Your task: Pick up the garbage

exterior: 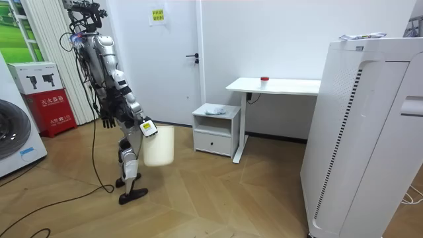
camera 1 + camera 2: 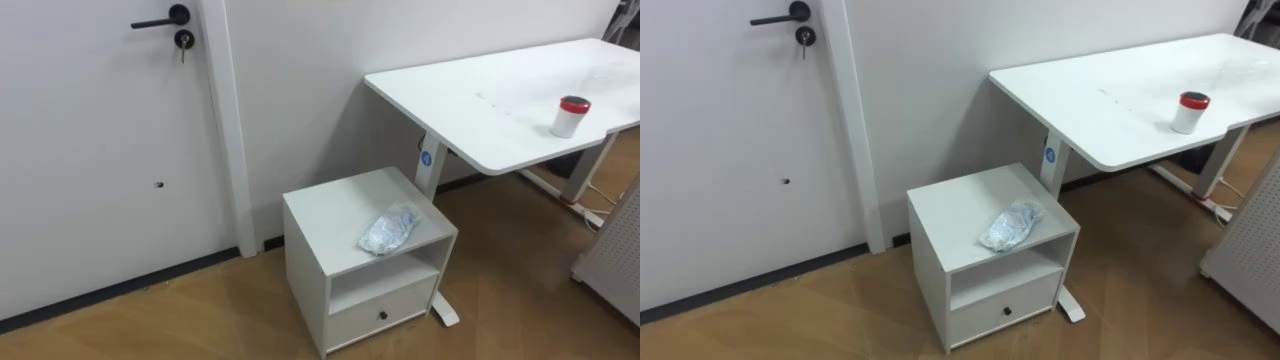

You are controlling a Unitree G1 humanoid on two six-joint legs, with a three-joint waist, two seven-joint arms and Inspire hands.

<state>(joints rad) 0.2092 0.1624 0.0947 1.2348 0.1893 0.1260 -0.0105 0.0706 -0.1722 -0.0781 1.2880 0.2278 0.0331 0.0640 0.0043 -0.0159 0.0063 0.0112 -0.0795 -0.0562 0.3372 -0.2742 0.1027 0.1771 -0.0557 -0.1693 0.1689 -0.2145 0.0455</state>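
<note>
Right hand (image 1: 145, 126) curls round the rim of the white plastic bin (image 1: 159, 147), ready for the crumpled clear plastic bag (image 2: 388, 231) on the white bedside cabinet (image 2: 330, 215); left hand (image 1: 107, 121) hangs loose, empty.

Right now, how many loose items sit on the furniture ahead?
2: a crumpled plastic bag on the small cabinet, and a red-lidded cup on the white desk. More may hide in the cabinet's shelf.

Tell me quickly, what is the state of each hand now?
Left hand: hangs beside the hip, open and empty.
Right hand: closed on the white bin.
</note>
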